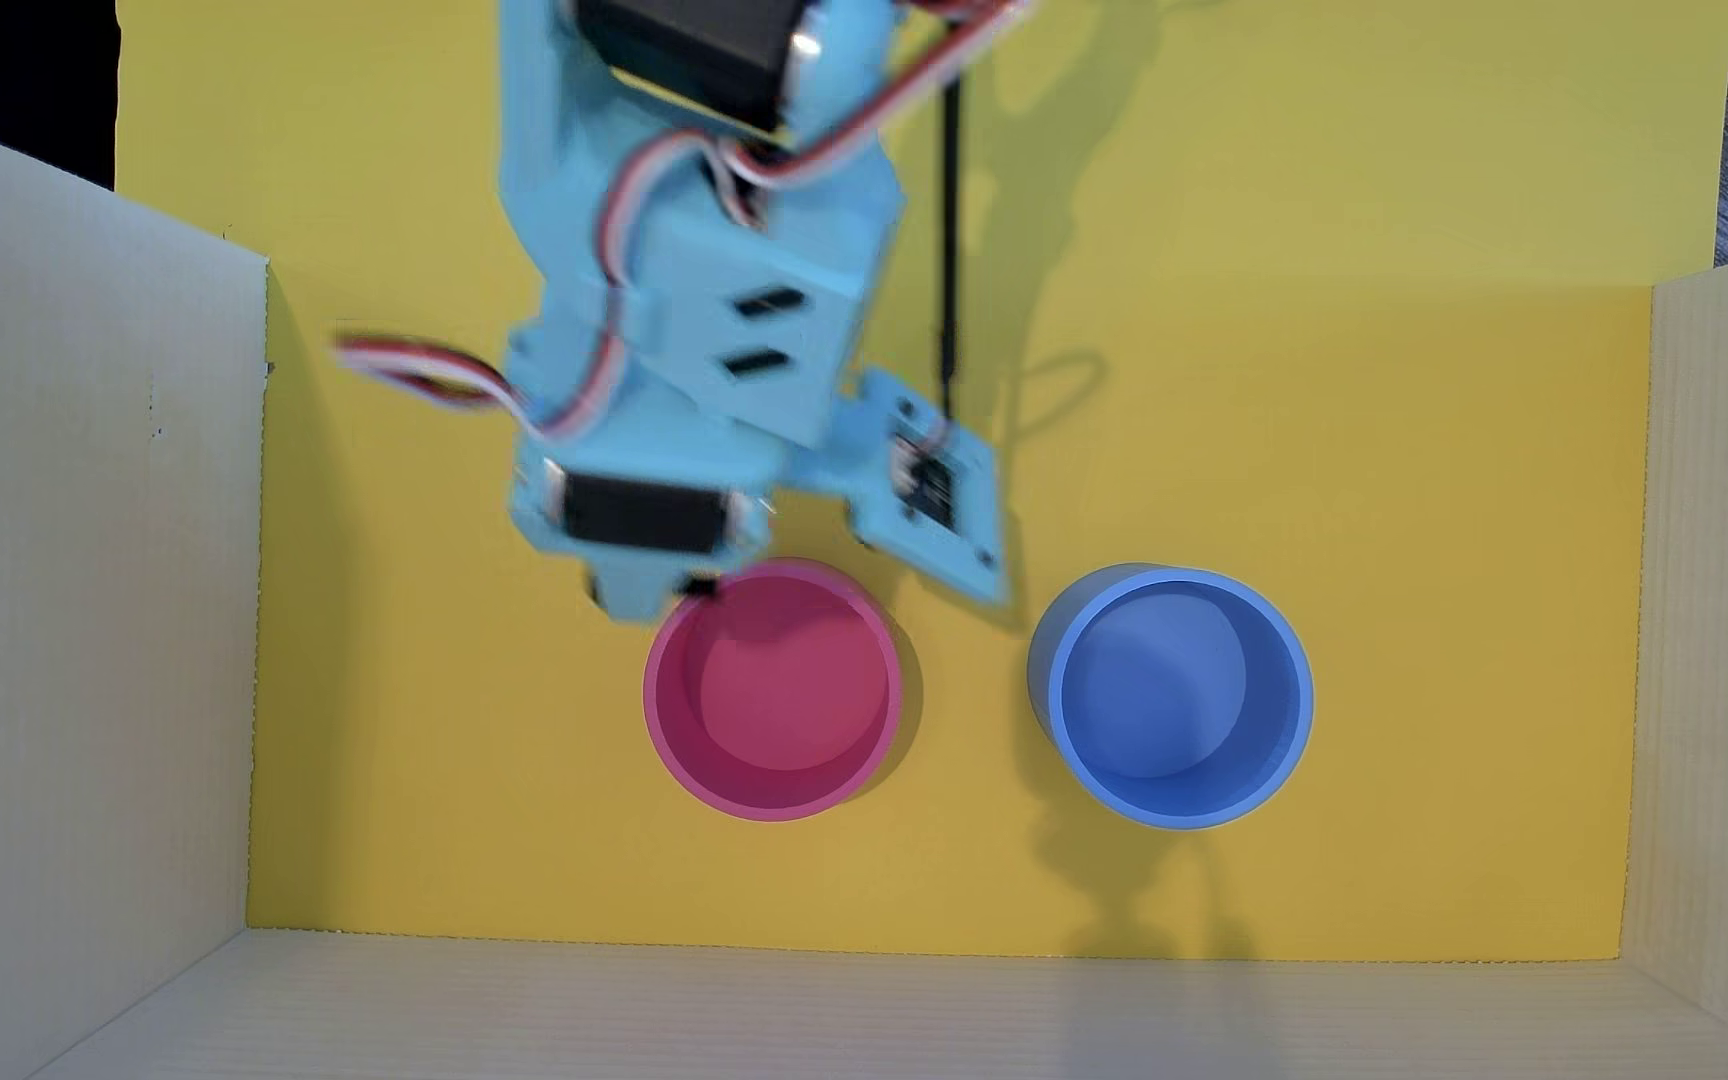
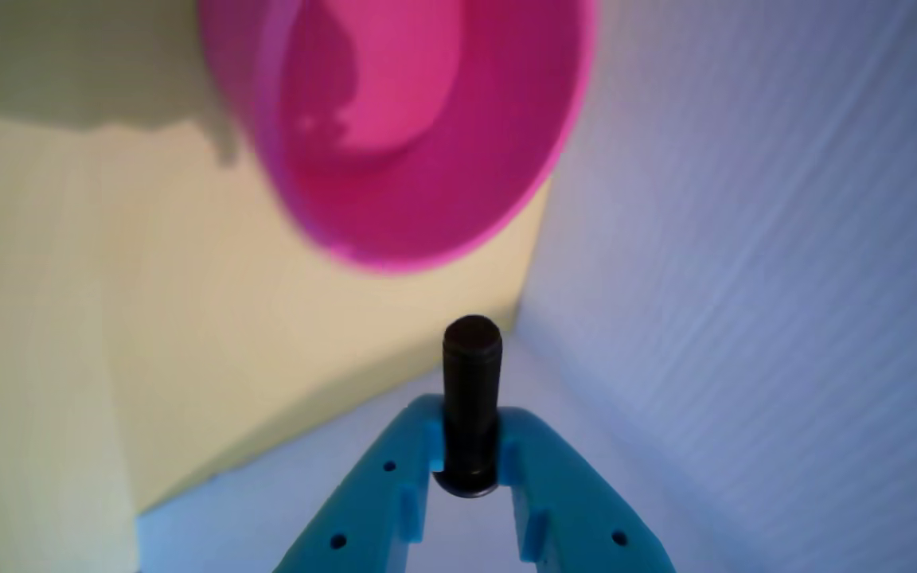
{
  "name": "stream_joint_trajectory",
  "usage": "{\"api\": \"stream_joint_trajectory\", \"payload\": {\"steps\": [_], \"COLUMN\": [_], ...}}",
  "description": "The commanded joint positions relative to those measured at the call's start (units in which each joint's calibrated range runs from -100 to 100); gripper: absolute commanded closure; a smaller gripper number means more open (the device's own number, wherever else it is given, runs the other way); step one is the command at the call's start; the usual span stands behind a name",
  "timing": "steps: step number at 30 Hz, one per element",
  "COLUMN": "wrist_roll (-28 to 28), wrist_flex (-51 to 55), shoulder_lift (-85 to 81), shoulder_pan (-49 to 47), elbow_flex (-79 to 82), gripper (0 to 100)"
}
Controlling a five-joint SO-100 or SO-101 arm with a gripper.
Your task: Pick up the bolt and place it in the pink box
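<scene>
In the wrist view the black bolt [image 2: 471, 390] stands pinched between my light-blue gripper's [image 2: 470, 446] fingertips, its threaded shaft sticking out past them. My gripper is shut on it. The pink box [image 2: 395, 135] shows above, open and empty, a short way beyond the bolt's end. From overhead, the pink box [image 1: 775, 691] sits on the yellow floor with my gripper [image 1: 696, 589] over its upper-left rim; only a dark speck of the bolt [image 1: 702, 589] shows there under the blurred arm.
A blue round container [image 1: 1174, 696] stands to the right of the pink one. White corrugated walls [image 1: 70, 582] enclose the yellow floor [image 1: 1359, 436] on the left, right and bottom. A black cable [image 1: 948, 260] runs down beside the arm.
</scene>
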Motion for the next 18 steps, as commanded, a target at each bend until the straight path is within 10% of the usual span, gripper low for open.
{"api": "stream_joint_trajectory", "payload": {"steps": [1,18], "wrist_roll": [-2.00,-2.94], "wrist_flex": [0.43,5.23], "shoulder_lift": [3.41,20.83], "shoulder_pan": [-2.07,-3.17], "elbow_flex": [-8.24,-26.60], "gripper": [99,98]}}
